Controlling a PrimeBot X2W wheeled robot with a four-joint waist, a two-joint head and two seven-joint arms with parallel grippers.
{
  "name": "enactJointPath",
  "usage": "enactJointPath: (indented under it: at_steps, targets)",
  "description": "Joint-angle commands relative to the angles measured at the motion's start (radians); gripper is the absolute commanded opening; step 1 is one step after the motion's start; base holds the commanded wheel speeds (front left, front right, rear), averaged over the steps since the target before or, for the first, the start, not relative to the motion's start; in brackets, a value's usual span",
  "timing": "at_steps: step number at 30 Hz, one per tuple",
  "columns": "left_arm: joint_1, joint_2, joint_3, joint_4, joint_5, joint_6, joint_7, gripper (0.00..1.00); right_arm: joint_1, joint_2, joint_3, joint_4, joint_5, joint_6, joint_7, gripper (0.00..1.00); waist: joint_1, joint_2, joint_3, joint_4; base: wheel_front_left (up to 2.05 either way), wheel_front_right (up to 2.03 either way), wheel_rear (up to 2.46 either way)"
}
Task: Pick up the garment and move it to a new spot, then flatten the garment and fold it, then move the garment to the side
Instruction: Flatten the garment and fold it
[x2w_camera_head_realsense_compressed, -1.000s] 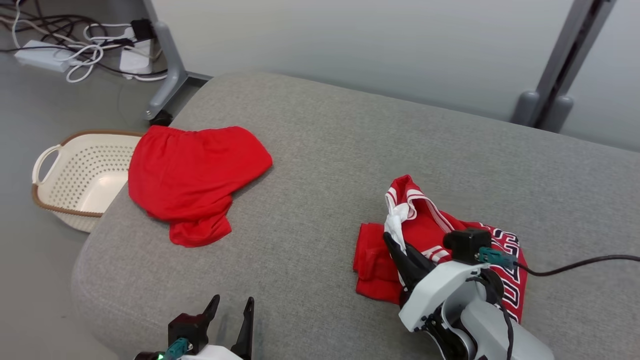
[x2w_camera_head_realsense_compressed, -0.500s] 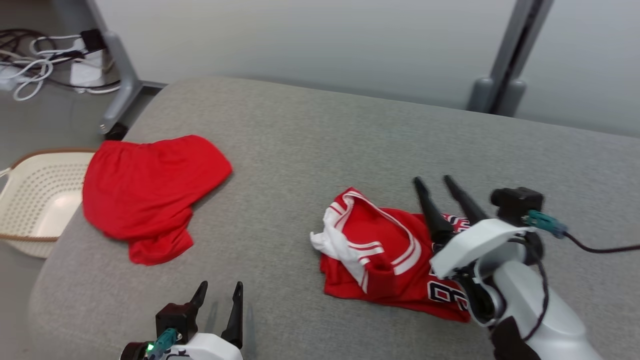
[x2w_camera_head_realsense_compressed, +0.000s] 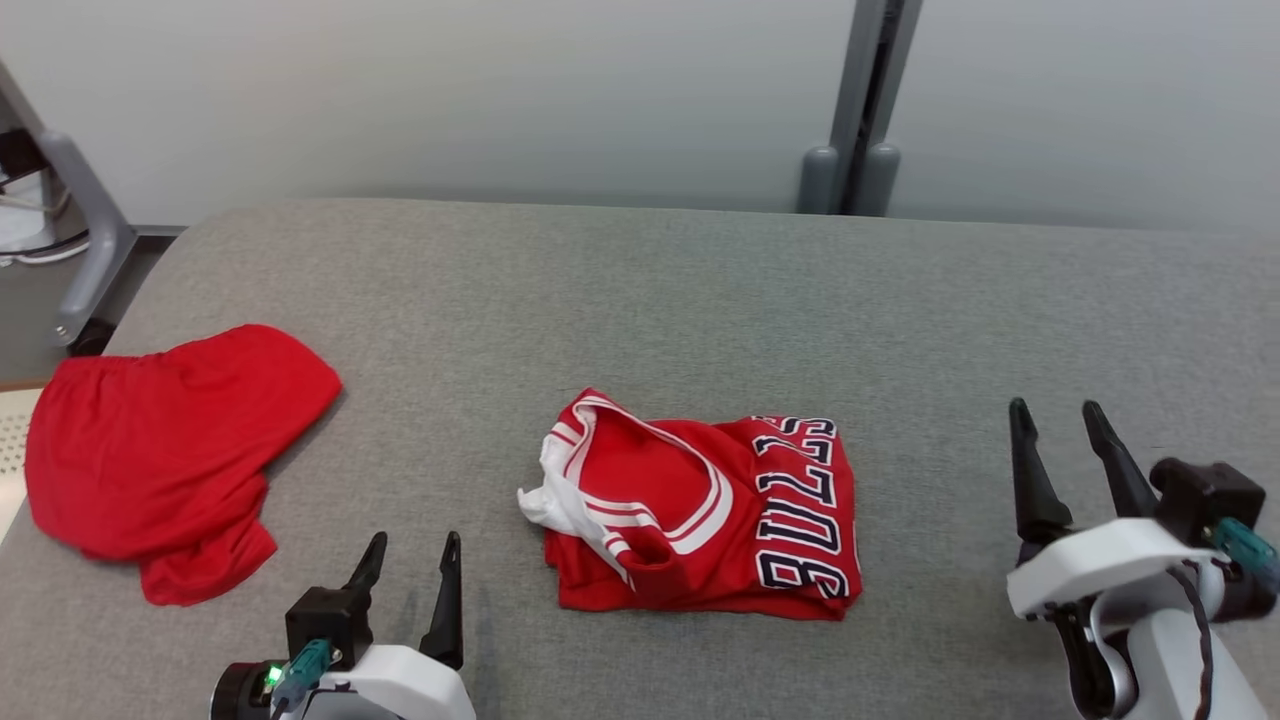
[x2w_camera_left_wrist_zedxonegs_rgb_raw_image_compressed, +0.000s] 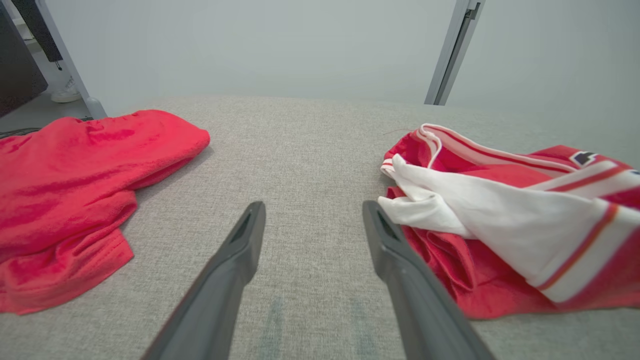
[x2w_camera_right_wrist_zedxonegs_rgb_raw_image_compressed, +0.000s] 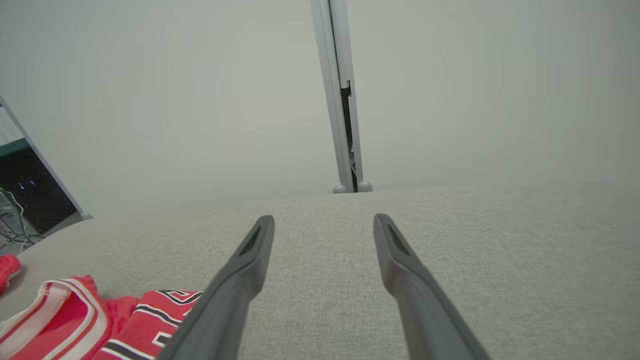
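So the whole thing sits on a big grey fabric cushion (x2w_camera_head_realsense_compressed: 640, 280) with rounded edges. There's a plain pale wall (x2w_camera_head_realsense_compressed: 450, 90) behind it, a grey upright post (x2w_camera_head_realsense_compressed: 865, 100) past the far edge and a grey metal leg (x2w_camera_head_realsense_compressed: 85, 240) off the far-left corner. The jersey (x2w_camera_head_realsense_compressed: 700, 510) is a loosely folded red bundle around the middle of the cushion, closer to the near edge than the far one. Its long axis runs roughly left to right along that near edge: the white-trimmed neck opening faces the left edge, and the dark lettering is on the right end, turned sideways so it reads from near to far. A plain red garment (x2w_camera_head_realsense_compressed: 160, 450) is lying crumpled by the left edge. The left gripper (x2w_camera_head_realsense_compressed: 415, 540) hovers at the near edge just left of the jersey, fingers apart and nothing between them. The right gripper (x2w_camera_head_realsense_compressed: 1054, 407) is well off toward the right edge, fingers also spread and holding nothing.
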Motion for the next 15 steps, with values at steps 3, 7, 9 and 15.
enactJointPath:
  at_steps: [3, 7, 9, 15]
  targets:
    - [0.019, 0.005, 0.017, -0.013, 0.011, 0.009, 0.000, 1.00, 0.042, -0.004, -0.021, -0.023, -0.021, 0.000, -0.004, 1.00, 0.0000, 0.0000, -0.012, -0.027, 0.00, 0.00, 0.00]
    - [0.050, 0.005, 0.038, -0.026, 0.023, 0.018, 0.000, 1.00, 0.101, -0.003, -0.039, -0.043, -0.032, 0.000, -0.004, 1.00, 0.0000, 0.0000, -0.034, -0.052, 0.00, 0.00, 0.00]
    - [0.061, 0.005, 0.050, -0.040, 0.031, 0.022, 0.000, 1.00, 0.125, -0.003, -0.030, -0.047, -0.046, 0.000, -0.004, 1.00, 0.0000, 0.0000, -0.041, -0.062, 0.00, 0.00, 0.00]
    - [0.106, 0.005, 0.082, -0.073, 0.041, 0.027, 0.000, 1.00, 0.176, -0.004, -0.016, -0.050, -0.049, 0.000, -0.004, 1.00, 0.0000, 0.0000, -0.062, -0.086, 0.00, 0.00, 0.00]
